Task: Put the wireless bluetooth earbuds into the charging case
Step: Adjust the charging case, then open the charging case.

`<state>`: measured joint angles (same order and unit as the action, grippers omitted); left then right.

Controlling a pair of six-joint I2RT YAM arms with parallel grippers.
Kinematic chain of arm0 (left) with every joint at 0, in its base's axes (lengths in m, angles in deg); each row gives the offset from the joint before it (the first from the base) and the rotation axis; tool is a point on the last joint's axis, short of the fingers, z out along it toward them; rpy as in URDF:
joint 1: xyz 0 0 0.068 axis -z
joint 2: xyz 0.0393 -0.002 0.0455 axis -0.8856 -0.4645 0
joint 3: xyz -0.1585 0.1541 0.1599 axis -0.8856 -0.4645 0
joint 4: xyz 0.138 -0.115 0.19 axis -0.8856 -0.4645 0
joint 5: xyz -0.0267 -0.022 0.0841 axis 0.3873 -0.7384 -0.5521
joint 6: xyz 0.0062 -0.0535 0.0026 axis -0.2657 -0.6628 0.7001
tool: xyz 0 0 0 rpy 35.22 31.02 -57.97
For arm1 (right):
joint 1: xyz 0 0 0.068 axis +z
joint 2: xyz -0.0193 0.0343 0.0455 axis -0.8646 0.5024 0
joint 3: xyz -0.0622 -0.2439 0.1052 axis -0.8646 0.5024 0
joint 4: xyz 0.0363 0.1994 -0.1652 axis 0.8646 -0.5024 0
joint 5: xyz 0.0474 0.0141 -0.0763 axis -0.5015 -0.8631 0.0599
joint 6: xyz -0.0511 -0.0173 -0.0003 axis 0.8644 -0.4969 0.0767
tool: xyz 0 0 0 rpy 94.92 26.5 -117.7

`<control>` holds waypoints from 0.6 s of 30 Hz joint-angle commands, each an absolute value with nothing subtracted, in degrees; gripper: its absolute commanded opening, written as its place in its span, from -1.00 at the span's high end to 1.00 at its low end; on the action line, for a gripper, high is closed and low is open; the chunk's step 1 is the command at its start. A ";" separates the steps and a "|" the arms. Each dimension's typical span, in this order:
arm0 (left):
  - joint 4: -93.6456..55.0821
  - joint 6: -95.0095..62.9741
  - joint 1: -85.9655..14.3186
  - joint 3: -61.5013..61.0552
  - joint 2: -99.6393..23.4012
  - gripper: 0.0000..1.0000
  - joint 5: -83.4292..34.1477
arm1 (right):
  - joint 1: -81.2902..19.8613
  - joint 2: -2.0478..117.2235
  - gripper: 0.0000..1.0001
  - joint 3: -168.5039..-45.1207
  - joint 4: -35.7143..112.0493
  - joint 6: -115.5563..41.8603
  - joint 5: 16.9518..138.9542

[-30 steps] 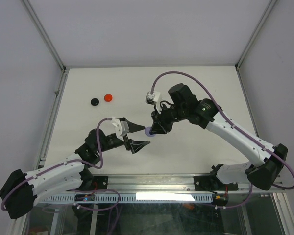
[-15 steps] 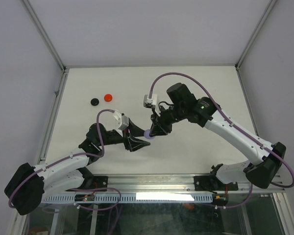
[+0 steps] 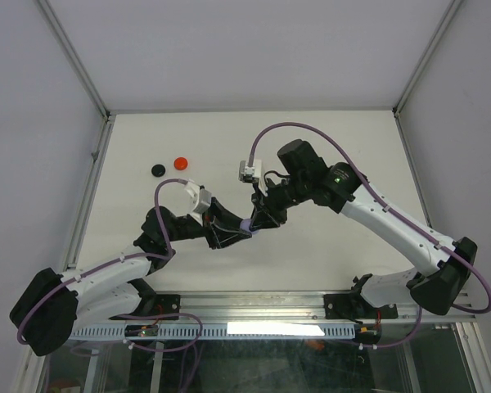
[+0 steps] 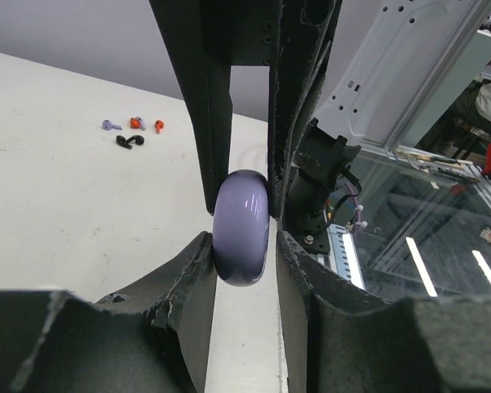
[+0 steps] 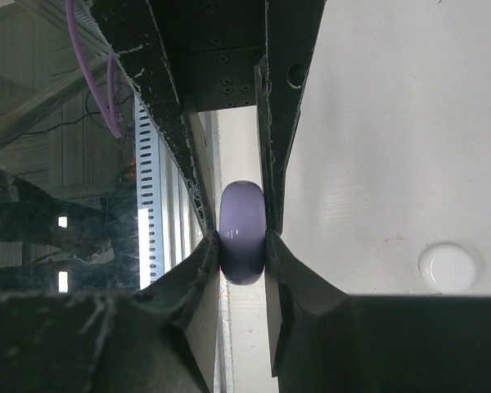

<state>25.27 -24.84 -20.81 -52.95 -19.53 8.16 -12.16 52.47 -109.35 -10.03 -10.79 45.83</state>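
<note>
You have the purple charging case (image 4: 241, 228) clamped by the right fingers, with the left fingers (image 4: 186, 280) closing around it, above the table (image 3: 352, 139) middle

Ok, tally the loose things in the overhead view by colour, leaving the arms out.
purple: 1, the charging case
black: 1, the black round piece
red: 1, the red round piece
total: 3
</note>
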 commanded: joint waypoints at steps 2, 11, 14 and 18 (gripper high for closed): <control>30.00 -26.91 -21.00 -51.77 -19.87 0.39 10.38 | -11.77 50.78 1.00 -110.81 -7.54 -10.17 44.59; 28.46 -27.37 -20.95 -51.14 -20.63 0.72 10.69 | -11.68 48.95 1.00 -110.00 -5.54 -10.82 46.03; 27.85 -27.35 -21.01 -50.81 -20.87 0.74 10.95 | -11.66 48.26 1.00 -109.61 -4.66 -11.05 45.85; 27.92 -27.51 -21.00 -50.29 -21.37 0.94 12.08 | -11.52 48.31 0.89 -109.42 -4.42 -11.05 46.31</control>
<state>26.62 -27.40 -20.81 -52.27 -20.64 9.23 -11.90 50.83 -108.93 -9.81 -10.79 46.13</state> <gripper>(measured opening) 0.266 0.260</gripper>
